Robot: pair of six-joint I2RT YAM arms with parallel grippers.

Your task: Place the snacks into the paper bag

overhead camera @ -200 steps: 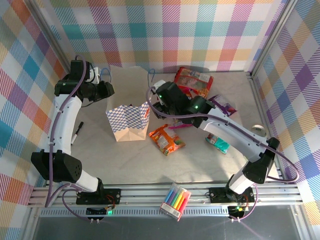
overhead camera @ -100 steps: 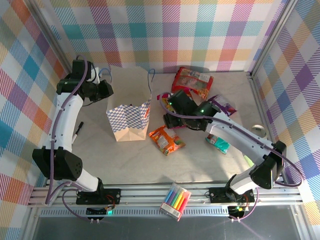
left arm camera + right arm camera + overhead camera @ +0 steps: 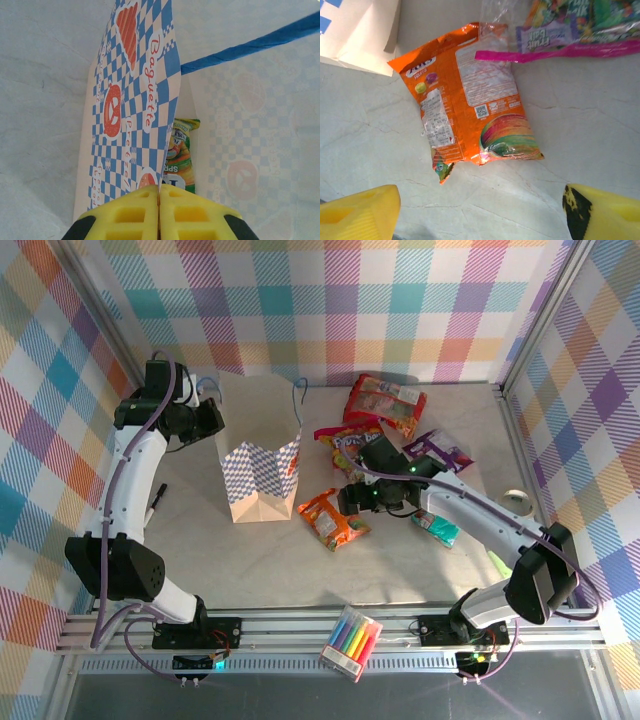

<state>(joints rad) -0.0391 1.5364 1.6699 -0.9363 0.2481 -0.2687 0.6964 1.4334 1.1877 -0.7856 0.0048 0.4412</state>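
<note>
1. Blue-and-white checks and orange logos are being displayed on the tan paper bag (image 3: 132, 125).
2. Glossy orange is being shown by one snack packet (image 3: 467, 95).
3. Pastel plaid is being shown across the walls (image 3: 350, 300).

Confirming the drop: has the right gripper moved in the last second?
Yes. The right gripper has pulled back from the paper bag toward the orange packet.
</note>
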